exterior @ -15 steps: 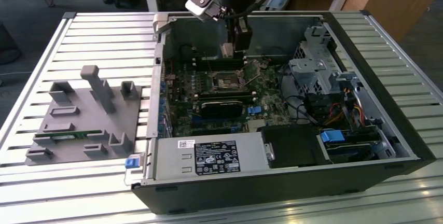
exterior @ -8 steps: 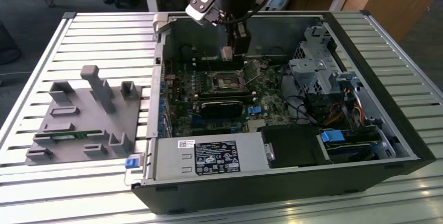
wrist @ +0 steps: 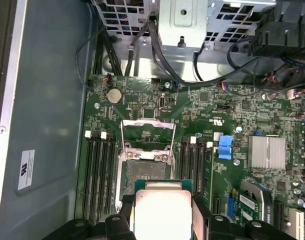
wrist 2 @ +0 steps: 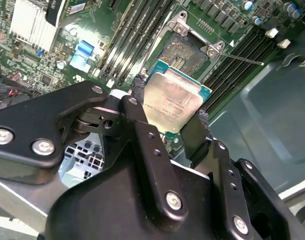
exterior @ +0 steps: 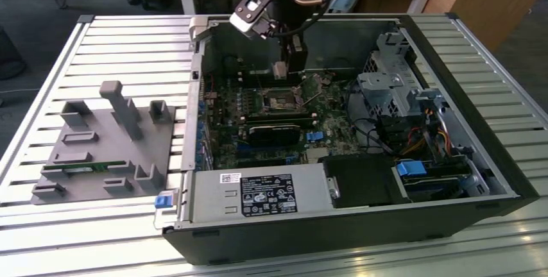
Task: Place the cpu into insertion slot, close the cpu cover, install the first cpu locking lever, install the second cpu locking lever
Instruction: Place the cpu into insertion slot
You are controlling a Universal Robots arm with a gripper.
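the claw (wrist 2: pixel 170 106) is clamped on the cpu (wrist: pixel 162 212), which hangs just above the insertion slot (wrist: pixel 147 167) and isn't seated yet. the cpu cover (wrist: pixel 147 123) stands open, so i'd say seating, closing and locking all remain.

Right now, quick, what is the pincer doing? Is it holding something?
The pincer is shut on the cpu, which is not yet in the insertion slot.
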